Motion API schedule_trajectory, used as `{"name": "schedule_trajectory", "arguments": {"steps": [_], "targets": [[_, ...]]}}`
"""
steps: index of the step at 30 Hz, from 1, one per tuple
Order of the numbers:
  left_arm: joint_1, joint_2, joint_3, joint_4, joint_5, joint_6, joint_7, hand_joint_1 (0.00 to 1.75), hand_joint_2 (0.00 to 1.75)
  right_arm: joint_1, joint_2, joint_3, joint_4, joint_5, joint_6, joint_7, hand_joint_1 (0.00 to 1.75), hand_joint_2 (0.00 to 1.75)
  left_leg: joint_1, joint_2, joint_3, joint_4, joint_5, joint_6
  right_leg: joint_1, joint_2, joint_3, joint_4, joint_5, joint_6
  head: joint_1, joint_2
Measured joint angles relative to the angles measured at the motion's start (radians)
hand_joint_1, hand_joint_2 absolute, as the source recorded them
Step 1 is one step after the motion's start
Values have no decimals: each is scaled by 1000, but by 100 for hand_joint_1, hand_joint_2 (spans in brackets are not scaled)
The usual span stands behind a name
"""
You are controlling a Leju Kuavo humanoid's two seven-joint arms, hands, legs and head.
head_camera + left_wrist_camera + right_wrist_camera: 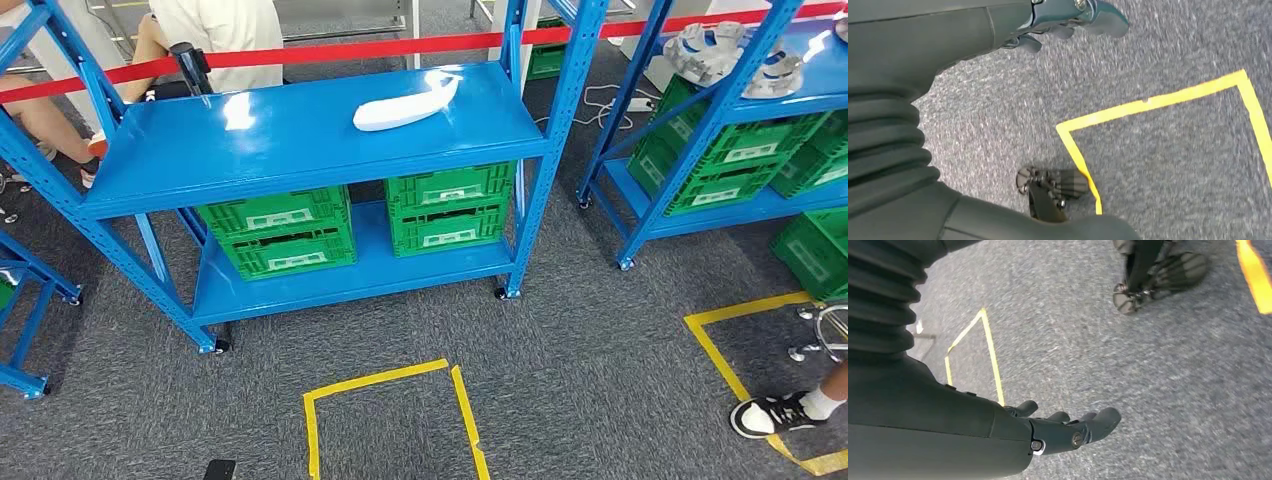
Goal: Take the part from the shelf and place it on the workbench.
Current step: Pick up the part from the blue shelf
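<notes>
Part (405,103), white and elongated, lying flat on the top board of the blue shelf (300,140), toward that board's right half and apart from its edges. Near the board's back left corner, a dark cylindrical object (190,66), tilted, kind not clear. Beneath, on the lower board, two stacks of green crates (365,225) side by side, each with a pale label on its front. Behind the shelf, a red tape barrier (350,50) strung across, and beyond it a seated person (215,30) in a light top. To the right, a second blue shelf (720,110) with more green crates below and grey round parts (740,55) on its upper board. On the grey carpet in front, a yellow tape square (390,405), open toward the near side, and a second yellow outline (735,370) at far right, with another person's black-and-white shoe (775,415) on it. Left hand (1068,20) hanging over the carpet beside a yellow tape corner, holding nothing, fingers loosely curled and a little apart. Right hand (1068,427) likewise hanging over the carpet, holding nothing, fingers stretched out and slightly spread. Both hands well apart from the part.
</notes>
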Motion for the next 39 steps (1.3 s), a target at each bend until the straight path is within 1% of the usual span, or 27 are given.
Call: {"name": "schedule_trajectory", "arguments": {"steps": [3, 5, 8, 12, 16, 21, 27, 32, 39], "targets": [[-7, 4, -8, 17, 8, -8, -17, 0, 0, -33, 0, -50, 4, 36, 10, -25, 0, 0, -1, 0, 8, -9, 4, -5, -1, 1, 3, -4, 2, -3, -3, 0], [-15, 7, -16, 34, 16, -20, -30, 0, 0, -75, 0, -91, 4, 71, 16, -55, 0, 0, -1, 0, 15, -14, 7, -10, -1, 2, 5, -7, 4, -6, -6, 0], [-26, 8, -24, 55, 29, -39, -36, 0, 0, -152, -3, -129, 4, 126, 16, -107, 0, 0, -1, 0, 17, -18, 9, -12, -1, 2, 6, -9, 5, -8, -8, 0], [-40, 8, -37, 75, 39, -68, -40, 0, 0, -268, -6, -144, -15, 191, -2, -162, 0, 0, -1, 0, 17, -19, 9, -13, -1, 2, 6, -10, 4, -8, -9, 0], [-56, 8, -49, 93, 46, -103, -43, 0, 0, -389, -6, -129, -73, 248, -21, -192, 0, 0, -1, -1, 18, -19, 10, -13, -1, 2, 7, -11, 5, -8, -10, 0], [-74, 8, -65, 116, 56, -147, -43, 0, 0, -530, -3, -58, -175, 309, -35, -200, 0, 0, -1, -2, 18, -19, 11, -12, -3, 1, 9, -12, 6, -7, -10, 0], [-96, 8, -81, 137, 59, -189, -37, 0, 0, -666, 13, 68, -289, 368, -27, -198, 0, 0, -1, -3, 19, -19, 11, -11, -3, 1, 11, -15, 7, -6, -11, 0], [-113, 8, -93, 152, 61, -214, -30, 0, 0, -737, 36, 200, -386, 406, 5, -193, 0, 0, -1, -3, 19, -19, 11, -11, -3, 1, 11, -15, 7, -6, -11, 0], [-135, 8, -103, 166, 62, -237, -25, 0, 0, -805, 63, 422, -508, 449, 47, -170, 0, 0, -1, -3, 19, -19, 11, -11, -3, 1, 12, -16, 7, -6, -12, 0]]}}
